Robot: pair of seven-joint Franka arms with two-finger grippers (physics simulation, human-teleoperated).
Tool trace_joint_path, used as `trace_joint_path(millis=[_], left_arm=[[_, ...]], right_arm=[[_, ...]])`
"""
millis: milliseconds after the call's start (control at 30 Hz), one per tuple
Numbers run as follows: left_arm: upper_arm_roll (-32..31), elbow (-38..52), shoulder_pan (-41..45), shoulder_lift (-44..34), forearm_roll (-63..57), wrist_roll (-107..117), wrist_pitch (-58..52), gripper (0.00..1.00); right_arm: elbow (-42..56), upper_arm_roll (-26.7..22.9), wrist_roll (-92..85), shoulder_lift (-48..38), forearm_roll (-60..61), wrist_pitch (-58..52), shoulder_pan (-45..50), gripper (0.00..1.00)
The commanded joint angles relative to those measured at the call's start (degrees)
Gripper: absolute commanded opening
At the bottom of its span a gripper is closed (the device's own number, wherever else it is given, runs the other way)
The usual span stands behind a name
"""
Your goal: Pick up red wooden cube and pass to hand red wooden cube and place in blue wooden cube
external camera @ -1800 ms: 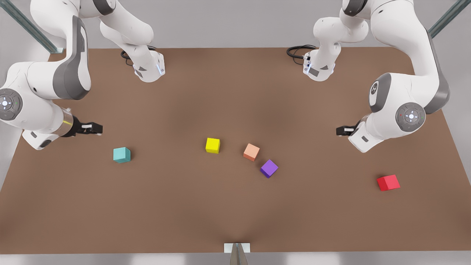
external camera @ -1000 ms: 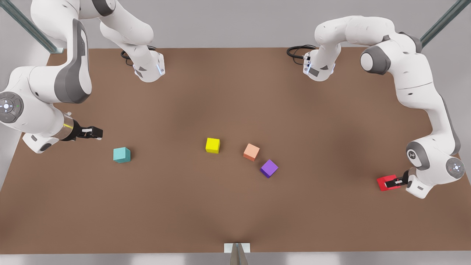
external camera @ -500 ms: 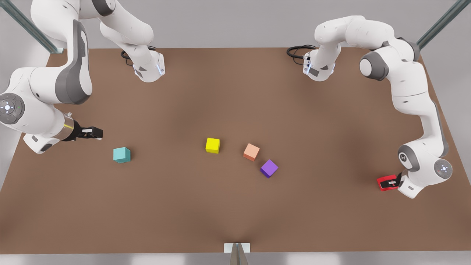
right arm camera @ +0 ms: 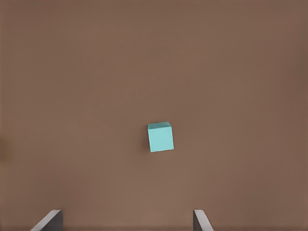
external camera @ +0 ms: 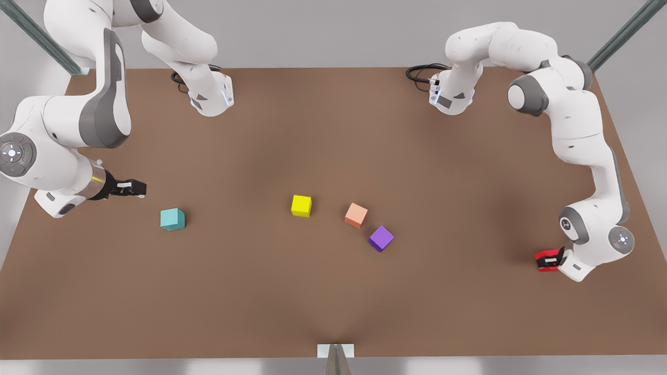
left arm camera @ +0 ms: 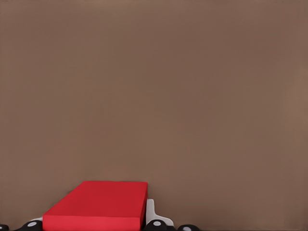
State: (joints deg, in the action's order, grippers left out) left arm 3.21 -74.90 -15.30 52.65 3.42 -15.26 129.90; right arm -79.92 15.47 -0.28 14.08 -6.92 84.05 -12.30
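Note:
The red wooden cube lies on the brown table near the front view's right edge. My left gripper is down over it, and in the left wrist view the red wooden cube sits between the black fingers, a white fingertip against its side. The blue wooden cube, teal in colour, rests at the front view's left, and the right wrist view looks down on it. The hand, my right gripper, hovers open up and to the left of that cube and waits.
A yellow cube, a salmon-orange cube and a purple cube sit in the table's middle. Both arm bases stand at the far edge. A small grey fixture marks the near edge.
The left arm swung from mid-table down to the red cube, then sank lower over it. The right arm barely moved. The red cube has turned slightly; no other cube has shifted.

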Motion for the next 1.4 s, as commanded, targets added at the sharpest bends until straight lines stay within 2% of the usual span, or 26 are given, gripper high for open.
trace_joint_path(millis=[0, 67, 133, 167, 200, 267, 333, 400, 433, 500, 567, 733, 867, 967, 1367], left_arm=[[-0.8, 0.0, 0.0, -0.5, 3.1, 2.2, -4.7, 0.66], [-2.5, 2.2, 2.9, -1.7, 10.0, 7.3, -16.2, 0.66], [-15.4, 10.2, 2.4, -1.8, 14.5, 22.0, -37.7, 0.66], [-23.8, 11.4, 2.4, -1.7, 17.8, 29.5, -41.0, 0.66], [-28.6, 11.4, 2.6, -1.0, 23.2, 33.1, -40.6, 0.66], [-32.7, 11.4, 4.9, 2.1, 33.4, 33.4, -33.6, 0.66], [-32.8, 11.4, 10.6, 3.2, 37.2, 37.3, -27.2, 0.66], [-32.9, 11.4, 16.3, 4.7, 42.1, 37.3, -18.3, 0.66], [-33.8, 11.6, 18.4, 4.9, 42.2, 37.1, -12.3, 0.66], [-35.8, 13.9, 21.5, 7.6, 42.2, 36.3, -6.8, 0.66], [-35.8, 13.8, 22.8, 8.5, 42.2, 31.6, -4.1, 0.66], [-38.3, 14.6, 23.2, 11.1, 44.3, 24.0, -0.3, 0.66], [-39.5, 14.6, 23.6, 12.0, 44.5, 9.4, 0.4, 0.68], [-41.4, 14.6, 24.4, 12.6, 44.5, 9.3, 4.4, 0.66], [-43.5, 14.7, 24.5, 12.9, 44.5, 9.5, 7.0, 0.66]], right_arm=[[0.0, 0.1, -0.2, 0.0, 0.1, 0.0, 0.0, 1.00], [0.0, 0.0, -0.5, 0.0, 0.0, 0.0, 0.0, 1.00], [0.1, 0.1, -4.6, 1.2, 0.6, 0.0, -0.1, 1.00], [1.1, 0.1, -22.7, 4.5, 2.0, 0.0, -1.3, 1.00], [3.8, -0.2, -37.0, 9.1, 11.8, -0.7, -4.7, 1.00], [4.3, -0.2, -65.3, 15.9, 28.9, -2.9, -5.9, 1.00], [6.3, 1.6, -84.0, 22.3, 37.5, -2.9, -5.0, 1.00], [13.2, 8.9, -96.7, 34.4, 40.2, 0.4, -4.9, 1.00], [14.0, 10.3, -105.4, 36.0, 43.4, 4.5, -4.8, 1.00], [14.4, 10.6, -111.6, 38.4, 51.6, 7.1, -3.5, 1.00], [14.4, 10.6, -115.7, 38.8, 53.1, 8.4, -3.0, 1.00], [12.6, 10.6, -120.1, 38.9, 58.5, 8.6, 0.3, 1.00], [12.3, 10.6, -123.4, 40.8, 61.3, 13.5, 3.2, 1.00], [12.3, 10.6, -123.4, 41.8, 62.6, 20.3, 5.0, 1.00], [10.0, 10.6, -124.4, 43.7, 69.4, 22.2, 8.9, 1.00]])
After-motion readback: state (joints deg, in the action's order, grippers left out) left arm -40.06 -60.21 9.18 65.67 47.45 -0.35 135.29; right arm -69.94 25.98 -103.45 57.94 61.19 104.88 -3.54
